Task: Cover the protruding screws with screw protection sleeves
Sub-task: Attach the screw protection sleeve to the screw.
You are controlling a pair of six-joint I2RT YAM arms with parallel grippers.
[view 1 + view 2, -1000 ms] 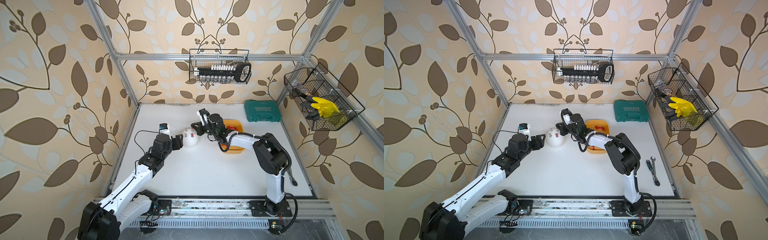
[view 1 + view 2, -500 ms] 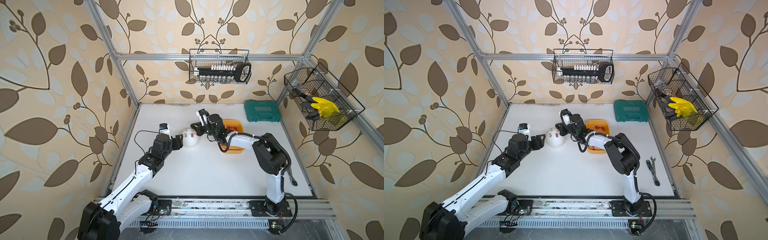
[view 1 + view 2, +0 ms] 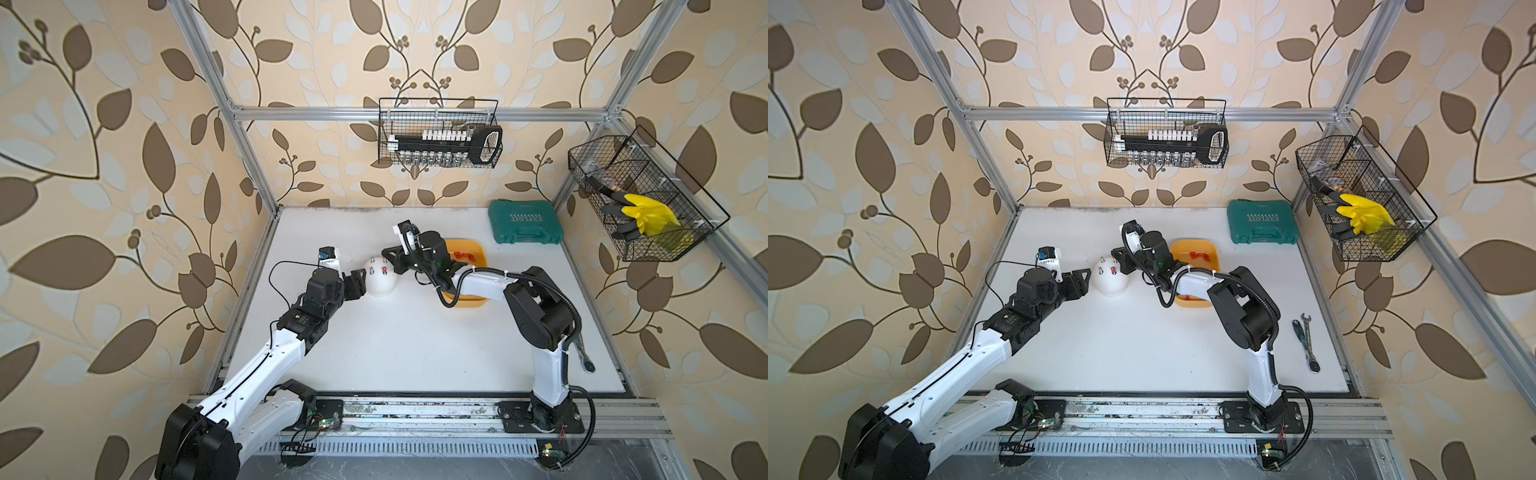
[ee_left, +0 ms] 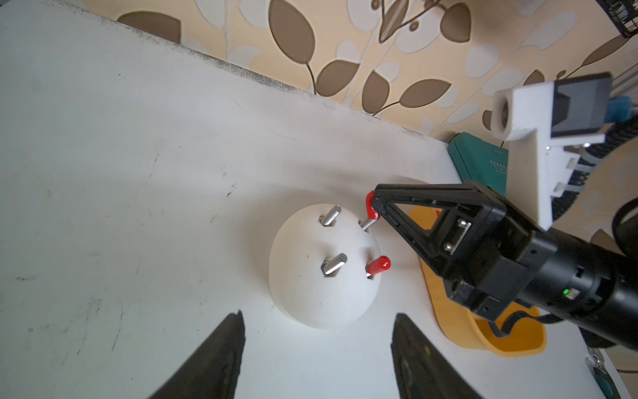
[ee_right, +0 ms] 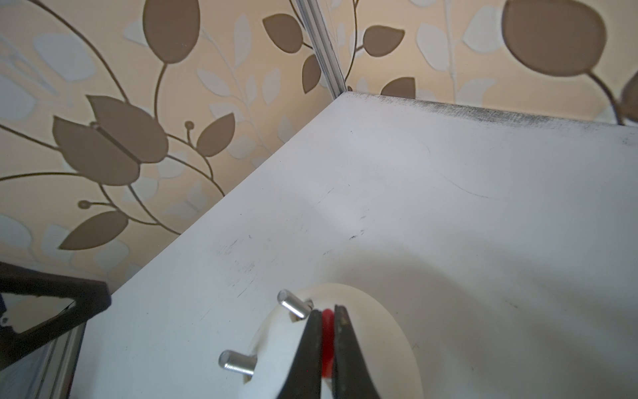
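Pinching a red screw protection sleeve (image 5: 327,336): the right gripper (image 5: 326,313) is almost fully closed on it, tips over the white dome (image 4: 321,300). Left wrist view adds what that one hides. The held sleeve sits at the tip of one of the protruding screws (image 4: 366,225), with bare shank below; can't tell how far it's on. A second sleeve (image 4: 378,266) already covers the neighbouring screw, and the other two screws (image 4: 330,216) are bare. Left gripper (image 4: 317,314) is partly open and holds nothing, with fingers (image 4: 224,355) flanking the dome's near side, apart from it.

Both top views: dome on the table (image 3: 415,340), left of centre and nearer the rear edge. Yellow-orange tray (image 3: 480,254) just right of it, loose sleeves (image 3: 463,255) inside. Teal case (image 3: 524,222) at the right rear corner. Wrenches (image 3: 1307,340) by the right edge show whole in a top view.
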